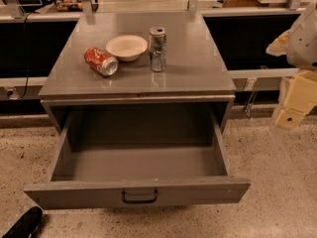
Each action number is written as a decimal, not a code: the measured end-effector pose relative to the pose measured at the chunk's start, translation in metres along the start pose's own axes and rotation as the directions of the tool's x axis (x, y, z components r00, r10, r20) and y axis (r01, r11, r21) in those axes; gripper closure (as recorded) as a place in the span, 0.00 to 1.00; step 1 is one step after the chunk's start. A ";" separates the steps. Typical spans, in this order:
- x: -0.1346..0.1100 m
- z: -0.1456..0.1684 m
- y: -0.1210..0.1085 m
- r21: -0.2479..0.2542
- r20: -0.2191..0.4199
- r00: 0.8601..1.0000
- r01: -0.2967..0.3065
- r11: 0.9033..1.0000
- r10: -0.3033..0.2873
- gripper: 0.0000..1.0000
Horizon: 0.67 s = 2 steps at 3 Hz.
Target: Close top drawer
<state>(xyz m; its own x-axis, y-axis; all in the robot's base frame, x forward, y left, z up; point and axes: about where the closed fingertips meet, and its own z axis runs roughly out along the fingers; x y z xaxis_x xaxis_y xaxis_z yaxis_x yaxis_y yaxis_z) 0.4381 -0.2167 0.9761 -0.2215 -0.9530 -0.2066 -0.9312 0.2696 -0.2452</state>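
At the far left, down in the bottom corner of the view, a dark rounded object (22, 224) lies on the speckled floor (277, 207) (what it is I cannot tell). Above it stands a grey cabinet whose flat top, the surface (193, 73), carries three things. Nearest the left edge, about midway between front and back, a red can (101, 61) lies on its side, its silver end turned towards the front right. Just beside it, a little further back and near the middle of the surface, sits a shallow cream bowl (127, 47), upright. Right of the bowl and close to it stands a silver can (157, 48), upright, still well short of the right edge.

Below the front edge of the surface, the top drawer (141, 162) is pulled far out towards the camera, its grey inside bare to view. Its plain front panel hangs lowest in the view, with a small dark handle (139, 197) at the centre.

At the far right, beyond the right edge of the surface and well apart from the drawer, the cream-coloured pincer (295, 103) hangs above the floor, touching nothing; it is wide open.
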 end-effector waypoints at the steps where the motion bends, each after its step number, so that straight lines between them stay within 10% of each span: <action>1: 0.000 0.000 0.000 0.000 0.000 1.000 0.000 1.000 0.000 0.00; 2: 0.000 0.027 0.005 -0.028 0.021 1.000 0.013 1.000 -0.013 0.00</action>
<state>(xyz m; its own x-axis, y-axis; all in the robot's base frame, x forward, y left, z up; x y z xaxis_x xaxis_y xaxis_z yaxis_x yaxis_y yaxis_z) 0.4415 -0.2119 0.9492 -0.2033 -0.9532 -0.2236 -0.9419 0.2528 -0.2213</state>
